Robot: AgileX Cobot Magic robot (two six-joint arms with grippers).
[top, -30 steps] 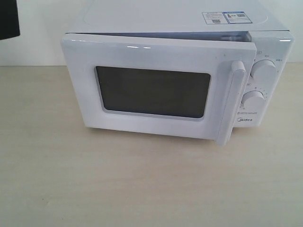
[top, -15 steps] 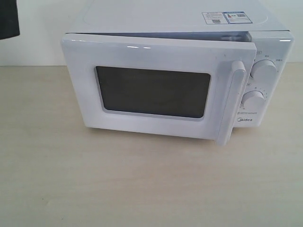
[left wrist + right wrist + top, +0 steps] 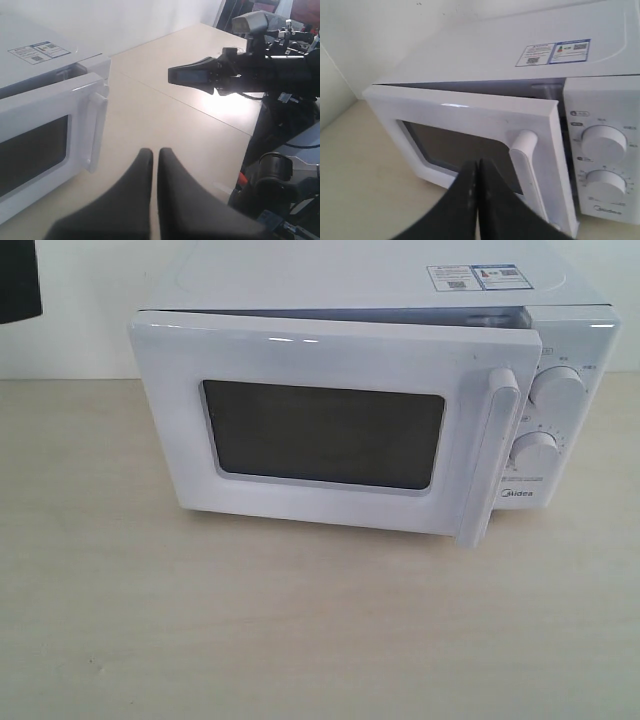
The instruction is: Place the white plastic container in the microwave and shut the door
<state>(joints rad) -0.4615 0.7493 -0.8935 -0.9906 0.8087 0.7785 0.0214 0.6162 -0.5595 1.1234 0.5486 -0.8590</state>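
Note:
The white microwave stands on the pale wooden table, its two dials at the right. Its door with the dark window is slightly ajar, a narrow gap showing along the top and behind the bar handle. The white plastic container shows in no view. My right gripper is shut and empty, held in the air clear of the door. My left gripper is shut and empty over the bare table. Only part of my left gripper appears in the exterior view.
The dark shape at the far left is part of my left gripper. The table spreads in front of the microwave. In the left wrist view the right arm reaches over the table, with robot hardware and cables beyond the table's edge.

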